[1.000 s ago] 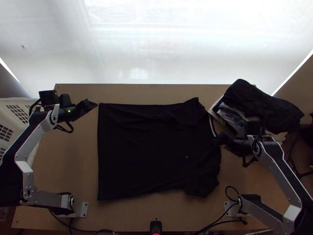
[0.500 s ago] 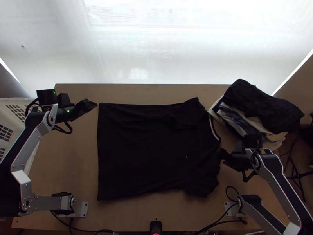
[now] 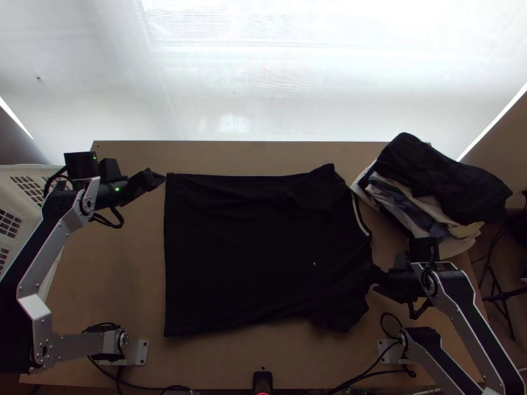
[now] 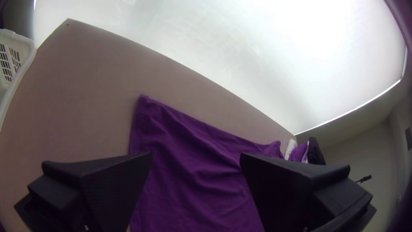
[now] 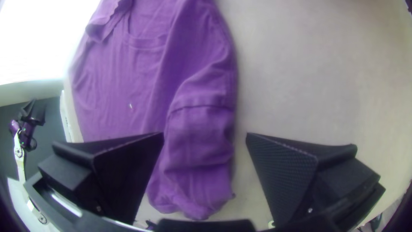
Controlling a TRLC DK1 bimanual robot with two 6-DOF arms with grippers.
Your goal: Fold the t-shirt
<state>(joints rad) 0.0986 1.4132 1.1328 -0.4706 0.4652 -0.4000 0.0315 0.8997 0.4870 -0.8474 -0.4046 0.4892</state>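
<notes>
Nearer the sleeve point(image 5: 198, 150) since earlier, our right gripper point(image 5: 205, 135) gapes empty, as does our left gripper point(image 4: 195, 154).
We should centre the cloth just ahead between its fingers before pinching.

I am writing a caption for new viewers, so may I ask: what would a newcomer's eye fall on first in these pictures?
Probably the big dark t-shirt, spread over the middle of the table. Next, the heap of clothes at the table's far right corner. Then the open left gripper and right gripper, at opposite sides of the t-shirt.
</notes>
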